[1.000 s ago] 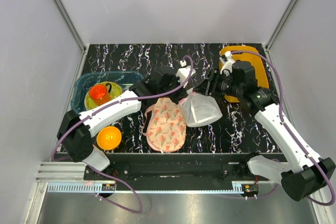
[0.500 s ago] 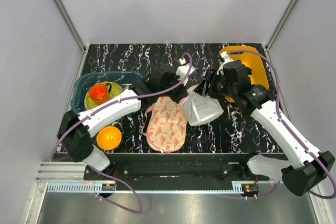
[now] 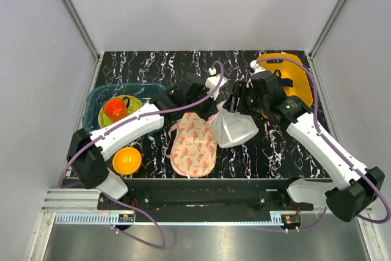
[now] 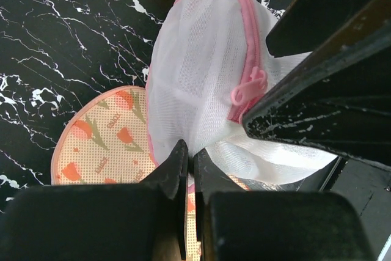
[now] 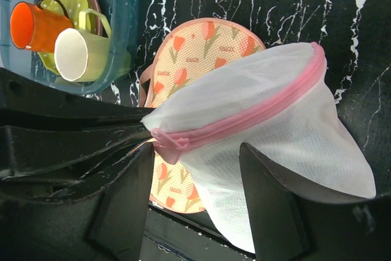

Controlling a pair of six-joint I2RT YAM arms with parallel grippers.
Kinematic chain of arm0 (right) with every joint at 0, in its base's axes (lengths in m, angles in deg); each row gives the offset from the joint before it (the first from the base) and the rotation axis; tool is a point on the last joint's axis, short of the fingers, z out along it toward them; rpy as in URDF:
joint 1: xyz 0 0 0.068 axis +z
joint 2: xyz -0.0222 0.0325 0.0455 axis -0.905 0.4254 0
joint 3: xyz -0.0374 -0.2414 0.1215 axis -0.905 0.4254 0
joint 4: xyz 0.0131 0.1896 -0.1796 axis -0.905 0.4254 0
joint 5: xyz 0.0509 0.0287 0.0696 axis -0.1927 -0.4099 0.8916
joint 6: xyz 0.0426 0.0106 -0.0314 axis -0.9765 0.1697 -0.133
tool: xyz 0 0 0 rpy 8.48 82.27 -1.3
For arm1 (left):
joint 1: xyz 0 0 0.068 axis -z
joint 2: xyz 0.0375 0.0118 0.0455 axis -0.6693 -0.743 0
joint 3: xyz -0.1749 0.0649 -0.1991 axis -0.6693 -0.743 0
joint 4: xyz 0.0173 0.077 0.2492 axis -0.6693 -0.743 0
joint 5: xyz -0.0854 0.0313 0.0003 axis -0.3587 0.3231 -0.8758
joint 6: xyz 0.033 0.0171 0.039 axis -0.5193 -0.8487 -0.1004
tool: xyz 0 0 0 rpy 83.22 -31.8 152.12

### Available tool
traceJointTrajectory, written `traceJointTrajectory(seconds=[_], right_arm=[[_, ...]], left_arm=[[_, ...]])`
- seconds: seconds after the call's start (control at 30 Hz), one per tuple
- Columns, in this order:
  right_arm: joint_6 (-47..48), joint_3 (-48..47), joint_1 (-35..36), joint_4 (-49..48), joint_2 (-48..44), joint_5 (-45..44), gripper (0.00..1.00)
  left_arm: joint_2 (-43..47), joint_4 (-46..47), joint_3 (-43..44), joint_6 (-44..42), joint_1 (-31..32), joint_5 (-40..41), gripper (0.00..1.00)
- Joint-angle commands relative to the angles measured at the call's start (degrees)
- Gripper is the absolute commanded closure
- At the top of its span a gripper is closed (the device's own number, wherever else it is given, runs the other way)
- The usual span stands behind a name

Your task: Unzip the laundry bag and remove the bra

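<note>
Left gripper: pinching laundry bag mesh, lower centre.
Right gripper: spread wide; should nip zipper pull squarely.

Laundry bag just right of pad; tub far left, tray behind right.

Lab robot cell: white panel walls, aluminium rail, black marbled tabletop.
</note>
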Motion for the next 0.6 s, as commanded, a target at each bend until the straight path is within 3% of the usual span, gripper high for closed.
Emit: traceJointTrajectory(seconds=[0.0, 0.13, 0.3, 0.57], right_arm=[[0.4, -1.8, 1.5, -3.3, -1.6, -1.8, 0.34], [0.5, -2.0, 1.7, -3.1, -0.4, -2.0, 0.34], [-0.7, -1.0, 1.8, -1.6, -0.4, -10.5, 0.35], [-4.0, 5.8, 1.7, -4.9, -11.4, -22.4, 0.34]], left_arm=[[0.4, 2.1, 3.8, 0.7, 0.3, 0.7, 1.0], [0.4, 2.1, 4.0, 0.9, 0.5, 0.1, 1.0], [1.0, 1.7, 3.8, 0.7, 0.5, 0.8, 1.0], [1.3, 1.6, 2.7, 1.0, 0.7, 0.6, 1.0]])
